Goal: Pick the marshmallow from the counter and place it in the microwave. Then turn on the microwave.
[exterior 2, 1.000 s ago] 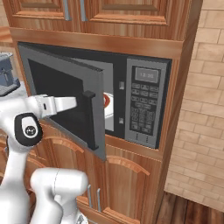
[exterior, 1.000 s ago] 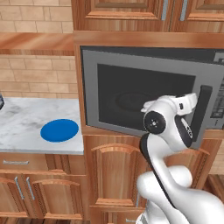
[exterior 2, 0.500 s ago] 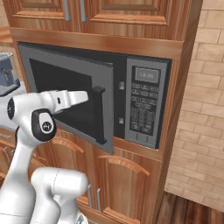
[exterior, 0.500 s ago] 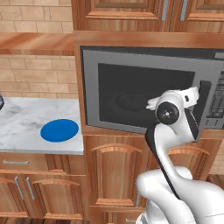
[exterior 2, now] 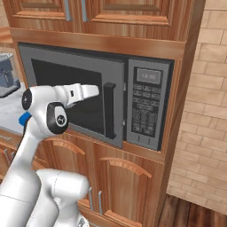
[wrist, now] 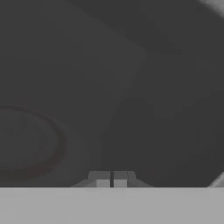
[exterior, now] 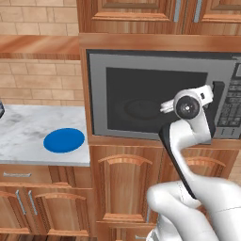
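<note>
Marshmallow hidden, presumably inside the microwave (exterior 2: 95,95) behind its dark, slightly open door (exterior: 141,101). Gripper (wrist: 111,180) clenched empty, pressed right against the glass. Door step not finished; next, keep pushing the door until it is shut.

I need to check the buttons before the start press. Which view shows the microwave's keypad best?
The right base view: the whole keypad faces the camera, unblocked, beside the black door handle. The left base view catches just its edge, cut off. The hand view looks at dark door glass.
</note>
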